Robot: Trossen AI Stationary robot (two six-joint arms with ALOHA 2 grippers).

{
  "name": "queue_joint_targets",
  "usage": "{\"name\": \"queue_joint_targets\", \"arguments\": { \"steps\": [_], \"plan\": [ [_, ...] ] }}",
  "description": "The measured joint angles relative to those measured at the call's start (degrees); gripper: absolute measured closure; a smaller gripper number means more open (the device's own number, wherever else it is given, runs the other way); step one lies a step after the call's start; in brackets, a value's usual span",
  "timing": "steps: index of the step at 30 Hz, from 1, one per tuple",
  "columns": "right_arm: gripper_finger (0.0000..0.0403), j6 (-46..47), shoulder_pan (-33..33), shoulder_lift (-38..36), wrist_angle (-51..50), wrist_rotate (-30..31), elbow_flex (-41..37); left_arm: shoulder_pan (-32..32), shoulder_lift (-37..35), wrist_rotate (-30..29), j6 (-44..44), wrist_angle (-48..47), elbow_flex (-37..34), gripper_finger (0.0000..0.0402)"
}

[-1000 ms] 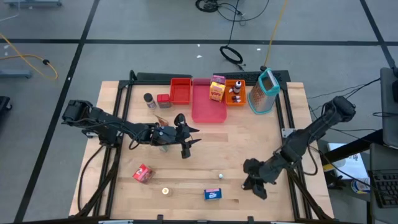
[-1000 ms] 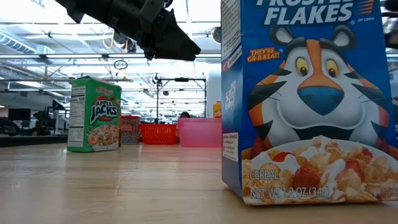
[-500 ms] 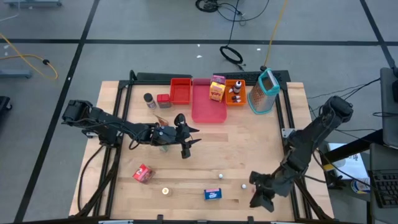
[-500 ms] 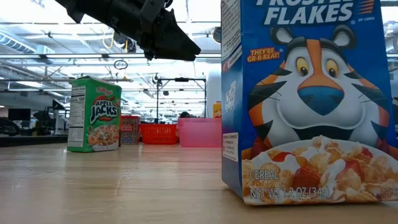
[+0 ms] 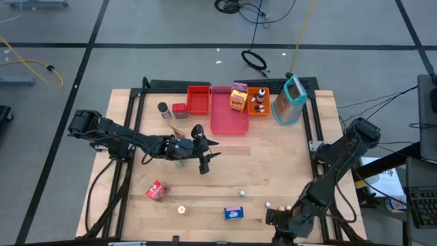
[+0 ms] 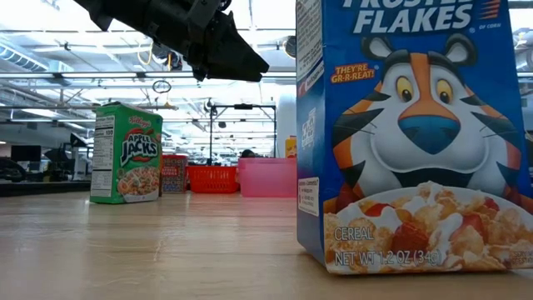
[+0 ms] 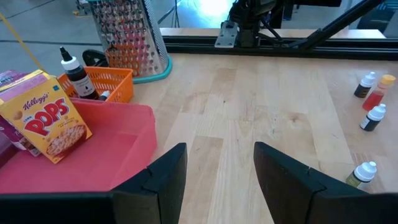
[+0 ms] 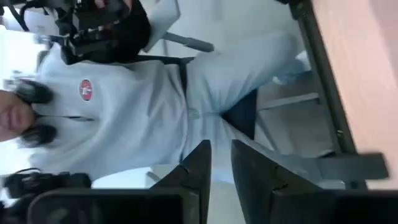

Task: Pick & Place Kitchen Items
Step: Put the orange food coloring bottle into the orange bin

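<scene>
While left claw hovers released mid-table, right claw nearly clenched, empty, at front edge beside blue box.

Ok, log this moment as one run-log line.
left gripper: open, empty, mid-table near pink tray | right gripper: nearly shut, empty, at table's front edge | person beyond table

From straight overhead you see the whole table. Your low camera sits at tabletop level, close behind the blue cereal box, facing the pink tray, which the overhead and left wrist views share. Your right wrist camera points off-table.
</scene>
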Motion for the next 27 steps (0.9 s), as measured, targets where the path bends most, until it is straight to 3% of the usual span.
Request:
{"name": "queue_joint_targets", "arguments": {
  "steps": [5,11,22,27],
  "plan": [
    [0.0364,0.76,-0.02,-0.22,-23.06,2.02,7.06,-0.41,-0.02,0.0,-0.05,-0.04,0.0,0.0215],
    [0.0359,6.82,-0.8,-0.18,-38.07,1.32,7.09,-0.81,-0.02,0.02,0.09,-0.13,0.0,0.0215],
    [0.0295,4.96,-2.97,-0.15,-38.71,0.98,2.7,-0.79,-0.01,0.02,0.1,-0.41,0.0,0.0215],
    [0.0277,4.76,-4.13,-0.13,-34.09,-3.49,-1.78,-0.79,-0.02,0.02,0.11,-0.41,0.0,0.0215]
  ]
}}
